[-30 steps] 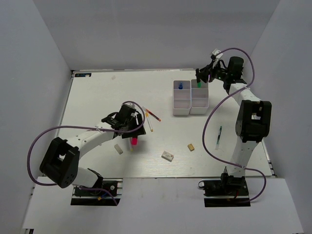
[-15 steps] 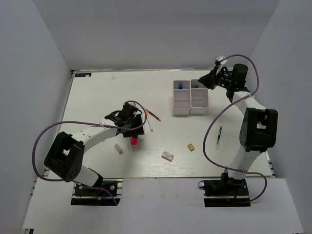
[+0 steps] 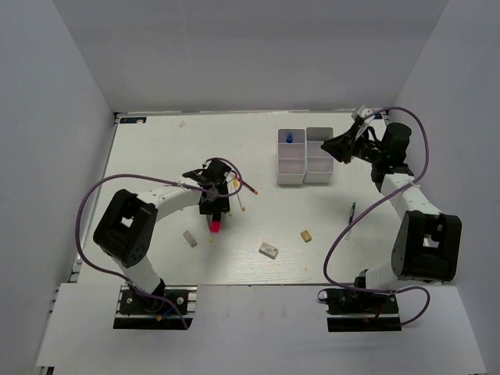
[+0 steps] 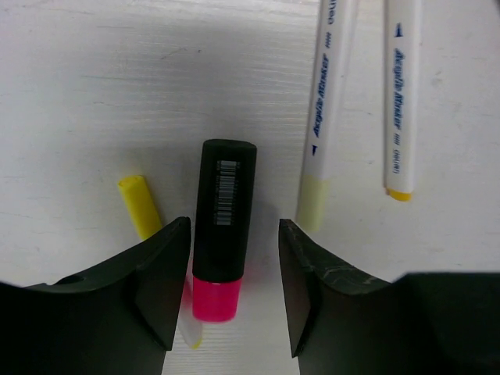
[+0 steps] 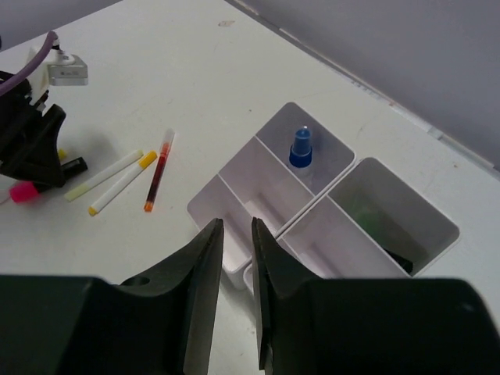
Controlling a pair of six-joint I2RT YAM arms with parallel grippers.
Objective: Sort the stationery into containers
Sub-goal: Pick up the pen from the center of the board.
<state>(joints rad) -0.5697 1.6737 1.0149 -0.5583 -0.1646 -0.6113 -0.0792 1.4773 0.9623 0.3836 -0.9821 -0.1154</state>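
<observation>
A pink-black marker (image 4: 225,211) lies on the table between the fingers of my left gripper (image 4: 234,234). The gripper is open: its left finger is almost against the marker and its right finger stands apart. Beside the marker lie a yellow pen (image 4: 139,205) and two white pens (image 4: 324,117). My right gripper (image 5: 237,226) hovers just right of the containers (image 3: 289,180), its jaws a narrow gap apart with nothing in them. A blue-capped bottle (image 5: 301,147) stands in the rear left bin. Something green (image 5: 367,215) lies in the rear right bin.
A red pen (image 3: 248,186) lies right of the left gripper (image 3: 215,209). A grey eraser (image 3: 189,237), a white eraser (image 3: 269,249) and a tan eraser (image 3: 306,235) sit toward the front. A thin dark pen (image 3: 352,211) lies near the right arm.
My left gripper shifted right over the pink-black marker and its jaws narrowed. My right gripper drew back to the right from the rear right bin, without the green marker, and its jaws narrowed.
</observation>
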